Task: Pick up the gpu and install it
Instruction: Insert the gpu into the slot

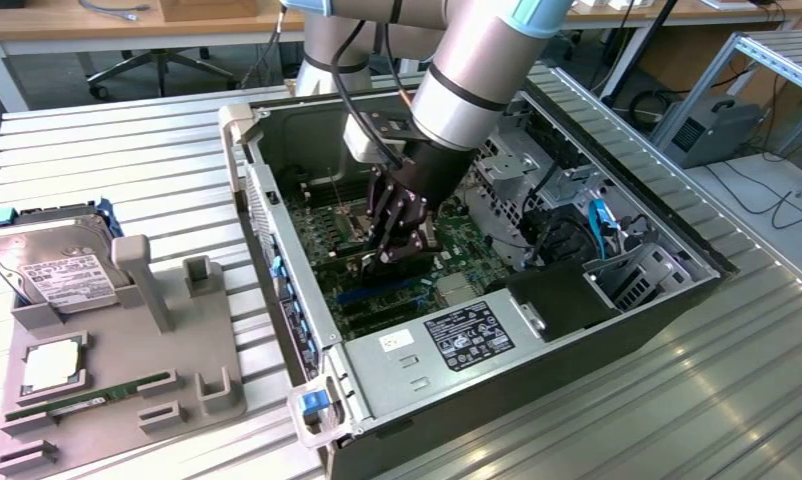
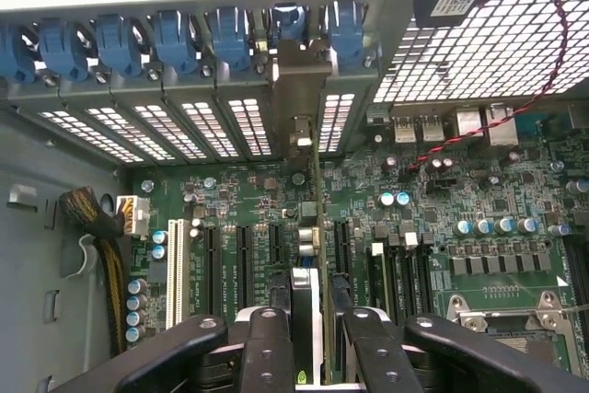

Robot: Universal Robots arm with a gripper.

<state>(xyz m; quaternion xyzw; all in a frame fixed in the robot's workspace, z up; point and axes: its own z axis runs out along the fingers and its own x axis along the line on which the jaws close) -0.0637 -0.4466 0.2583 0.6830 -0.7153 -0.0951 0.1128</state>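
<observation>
the robot arm reaches down into the open computer case (image 1: pixel 308 330), which lies on its side on the table (image 1: pixel 134 160) so the motherboard (image 2: pixel 460 200) faces up and is easy to reach. the end effector (image 1: pixel 398 238) is low inside the case, and its black fingers (image 2: pixel 267 347) are closed on the gpu (image 2: pixel 313 255), pinching the thin card from both sides. in the wrist view the card is seen edge-on, standing straight up between the fingers. it is held that way so its bottom edge can go down into a long slot on the motherboard. its silver end bracket (image 2: pixel 299 98) sits against the back wall of the case, in line with the row of blue slot clips (image 2: pixel 230 34), filling one gap there. i judge the card is at its slot, but i cannot tell if it is pushed all the way in.

on the exterior view's left, a grey parts tray (image 1: pixel 121 390) holds a hard drive (image 1: pixel 54 265) and a ram stick (image 1: pixel 88 400), well apart from the work.
</observation>
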